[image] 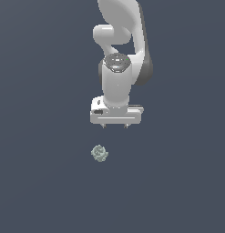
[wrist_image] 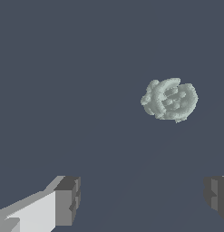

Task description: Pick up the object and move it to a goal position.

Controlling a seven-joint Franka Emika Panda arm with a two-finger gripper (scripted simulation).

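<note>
With its jaws spread wide and empty, the gripper [image: 115, 125] hangs at centre frame while the object [image: 99, 153] lies apart, just below and left, so a straight descent would likely miss or nudge it away.

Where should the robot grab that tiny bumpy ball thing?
Probably around its middle, coming straight down from above. The bumpy ball is roundish with no handle, so any two opposite sides should do. The gripper has its jaws open, wider than the ball, but it isn't over it yet.
</note>
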